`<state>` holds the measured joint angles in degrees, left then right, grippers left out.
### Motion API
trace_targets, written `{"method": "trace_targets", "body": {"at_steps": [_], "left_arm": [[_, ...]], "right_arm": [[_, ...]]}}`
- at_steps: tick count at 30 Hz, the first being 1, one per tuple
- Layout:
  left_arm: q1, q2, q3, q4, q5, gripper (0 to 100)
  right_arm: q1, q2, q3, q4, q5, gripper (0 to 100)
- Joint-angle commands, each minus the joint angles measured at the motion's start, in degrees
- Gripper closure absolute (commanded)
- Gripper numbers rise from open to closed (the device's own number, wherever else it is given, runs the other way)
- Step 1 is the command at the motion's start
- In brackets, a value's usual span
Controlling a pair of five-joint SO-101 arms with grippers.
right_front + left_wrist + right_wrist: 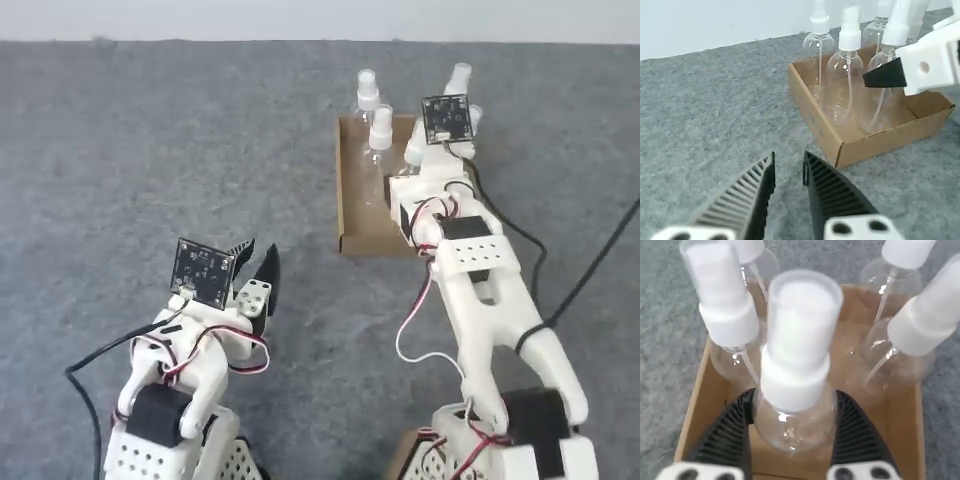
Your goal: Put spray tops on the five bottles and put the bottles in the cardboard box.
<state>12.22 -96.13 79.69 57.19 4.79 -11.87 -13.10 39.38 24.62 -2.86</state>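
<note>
The cardboard box (352, 195) lies on the grey carpet at the back, right of centre. Several clear bottles with white spray tops stand in and around its far end. One bottle (796, 415) stands upright in the box, and my right gripper (795, 401) is shut on its round body with a black finger on each side. In the high view this bottle's top (413, 150) pokes out beside the right wrist camera. My left gripper (257, 258) hovers low over bare carpet, well in front and left of the box, mostly closed and holding nothing.
Other capped bottles (380, 127) (367, 90) stand at the box's far left corner, and two more (458, 78) on the far right. The left wrist view shows the box's near corner (840, 147). Cables trail beside the right arm.
</note>
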Motion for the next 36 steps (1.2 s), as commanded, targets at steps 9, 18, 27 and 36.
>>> {"method": "trace_targets", "body": {"at_steps": [9, 18, 27, 36], "left_arm": [[-0.09, -0.7, -0.48, -1.41, 0.26, 92], [-0.09, -0.7, -0.48, -1.41, 0.26, 92], [-0.09, -0.7, 0.22, -1.49, 0.26, 92], [-0.09, -0.7, 0.31, -1.58, 0.26, 92]], "right_arm": [[0.57, 3.03, -0.53, -1.54, -0.79, 98.7], [0.57, 3.03, -0.53, -1.45, -0.79, 96.9], [0.22, 3.03, -0.26, -0.92, -0.79, 76.9], [0.13, 2.86, -0.44, -0.92, -0.79, 76.3]]}}
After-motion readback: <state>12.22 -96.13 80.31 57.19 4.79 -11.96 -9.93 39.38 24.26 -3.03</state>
